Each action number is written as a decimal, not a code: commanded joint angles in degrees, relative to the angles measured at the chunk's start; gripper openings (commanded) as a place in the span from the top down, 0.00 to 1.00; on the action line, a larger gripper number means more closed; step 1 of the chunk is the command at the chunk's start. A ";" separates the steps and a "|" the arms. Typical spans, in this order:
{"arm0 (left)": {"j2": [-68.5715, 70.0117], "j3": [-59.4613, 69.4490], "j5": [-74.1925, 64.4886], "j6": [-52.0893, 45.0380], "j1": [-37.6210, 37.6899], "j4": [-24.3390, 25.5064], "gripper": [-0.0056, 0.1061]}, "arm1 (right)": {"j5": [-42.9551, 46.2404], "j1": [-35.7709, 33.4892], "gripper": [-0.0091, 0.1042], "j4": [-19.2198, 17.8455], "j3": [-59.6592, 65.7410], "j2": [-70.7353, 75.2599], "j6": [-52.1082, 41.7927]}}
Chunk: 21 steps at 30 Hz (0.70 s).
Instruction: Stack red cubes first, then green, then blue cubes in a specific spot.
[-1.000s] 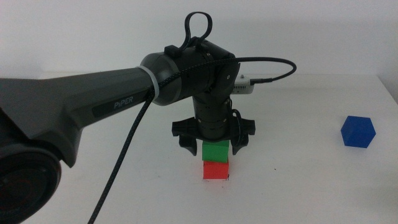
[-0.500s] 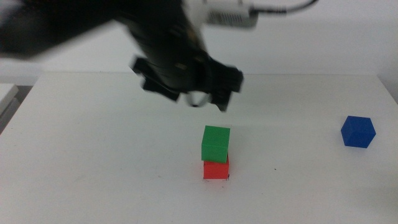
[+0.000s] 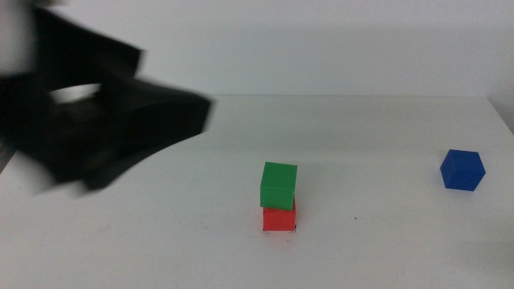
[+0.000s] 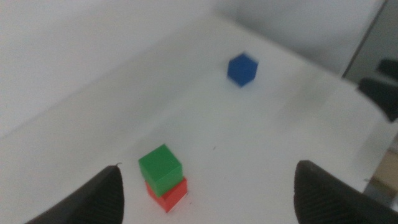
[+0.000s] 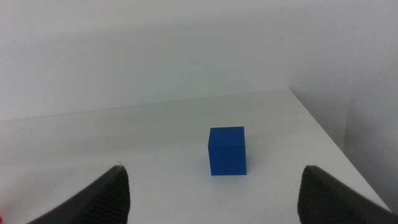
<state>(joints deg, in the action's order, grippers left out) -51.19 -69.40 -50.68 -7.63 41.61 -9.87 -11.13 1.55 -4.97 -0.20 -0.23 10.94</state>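
Observation:
The green cube (image 3: 279,184) sits on the red cube (image 3: 278,218) near the middle of the white table, turned slightly askew on it. The stack also shows in the left wrist view, green (image 4: 160,166) on red (image 4: 170,194). The marked spot is hidden under the stack. The blue cube (image 3: 463,169) stands alone at the far right and shows in both wrist views (image 4: 242,68) (image 5: 227,151). My left gripper (image 4: 209,169) is open and empty, high up and to the left of the stack, a dark blur in the middle view (image 3: 120,136). My right gripper (image 5: 211,180) is open and empty, facing the blue cube from a short way off.
The table's right edge (image 3: 502,120) runs to the right of the blue cube. A tiny dark speck (image 3: 355,217) lies on the tabletop to the right of the stack. A white wall stands behind the table.
My left gripper has let go of the green cube, leaving it on the red one. It rose and swung away to the left. The cubes have not moved.

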 commanded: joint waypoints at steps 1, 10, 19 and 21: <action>5.21 3.29 2.39 -1.13 0.11 -2.07 0.11 | 0.61 0.17 0.10 -0.69 0.20 0.23 -0.28; 7.61 4.16 1.89 -1.13 0.11 -4.31 0.11 | 0.61 0.17 0.10 -0.69 0.20 0.23 -0.28; 7.61 4.16 3.84 -1.13 0.11 -4.11 0.11 | 0.61 0.17 0.10 -0.69 0.20 0.23 -0.28; 7.61 4.16 3.84 -1.13 0.11 -4.11 0.11 | 2.51 0.16 0.10 -1.38 0.20 0.23 -0.87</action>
<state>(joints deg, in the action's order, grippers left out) -43.66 -65.39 -48.06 -8.75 41.61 -13.63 -10.41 1.55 -5.21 -0.20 -0.23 10.84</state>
